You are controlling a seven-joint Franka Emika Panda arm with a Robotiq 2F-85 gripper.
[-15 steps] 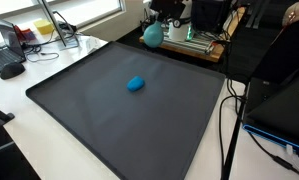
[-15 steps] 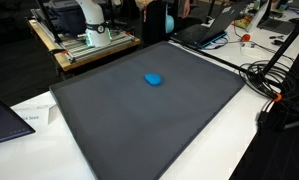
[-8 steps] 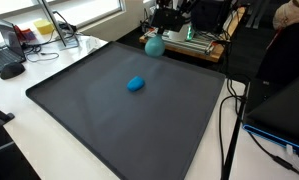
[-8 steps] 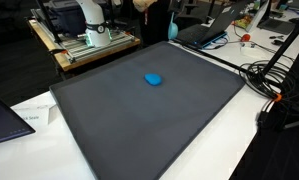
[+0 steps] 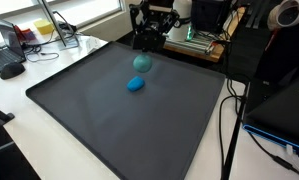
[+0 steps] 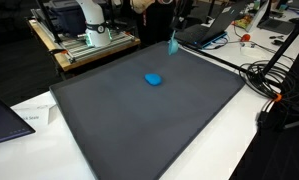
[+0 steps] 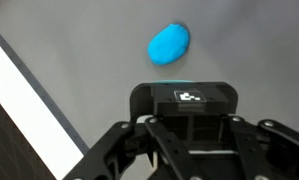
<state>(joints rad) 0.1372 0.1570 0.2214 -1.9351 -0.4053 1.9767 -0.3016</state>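
The teal spoon or ladle hangs under the end effector (image 5: 144, 48), whose fingers are closed part-way around its top, so I judge it gripped. It sits above the far part of the dark mat (image 5: 99, 120). Its underside clears the mat.

1 second ago the utensil was back at the mat's far edge, close to the robot's base. Half a second ago it had only started inward, and now it has come well in over the mat. The utensil goes wherever the arm goes, so it is being carried and is not resting on anything. It has also closed in on the blue lump (image 5: 136, 84), which has not moved in either exterior view and now lies just beside and below it, apart from it.

The utensil's head looks smooth, round and matte. In an exterior view only a narrow teal sliver (image 6: 173, 45) of it shows. The lump is a brighter blue, an oval pebble shape with soft edges, and it fills the upper middle of the wrist view (image 7: 169, 43) beyond the black gripper housing. The mat is flat, dark grey and dull, with a thin rim, and it lies on a white desk (image 5: 29, 145).
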